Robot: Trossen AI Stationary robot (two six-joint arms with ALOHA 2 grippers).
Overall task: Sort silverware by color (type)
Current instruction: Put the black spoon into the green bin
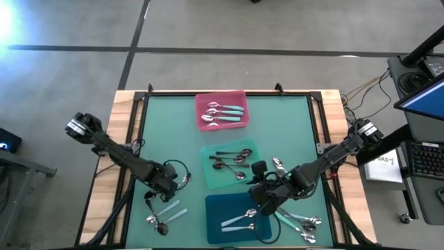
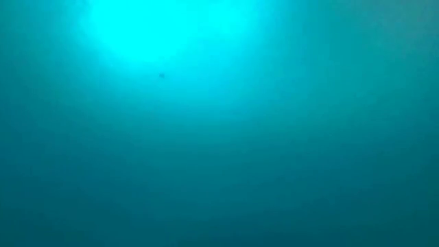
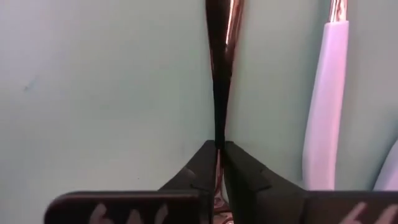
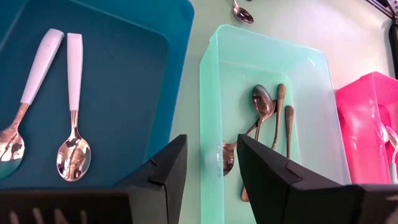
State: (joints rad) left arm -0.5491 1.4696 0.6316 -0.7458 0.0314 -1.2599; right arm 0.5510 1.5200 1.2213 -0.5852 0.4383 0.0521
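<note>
Meanwhile, on the green desk point(image 1: 166, 132), the left hand point(image 1: 168, 186) is clamped on the thin dark handle of a spoon point(image 3: 221, 74), fingers point(image 3: 245, 177) pressed together around it, beside a pale-blue-handled spoon point(image 3: 323, 106) lying on the mat. Loose spoons point(image 1: 161, 215) lie just below that hand. The right hand point(image 1: 262, 191) hovers with fingers apart and nothing between them, over the gap between the dark-teal tray point(image 4: 118, 74) and the mint tray point(image 4: 273, 62). Two pale-handled spoons point(image 4: 59, 99) rest in the dark-teal tray, dark-handled spoons point(image 4: 273, 112) in the mint tray, and teal-handled spoons point(image 1: 223, 114) in the pink tray point(image 1: 201, 101). More spoons point(image 1: 302, 221) lie right of the dark-teal tray.
</note>
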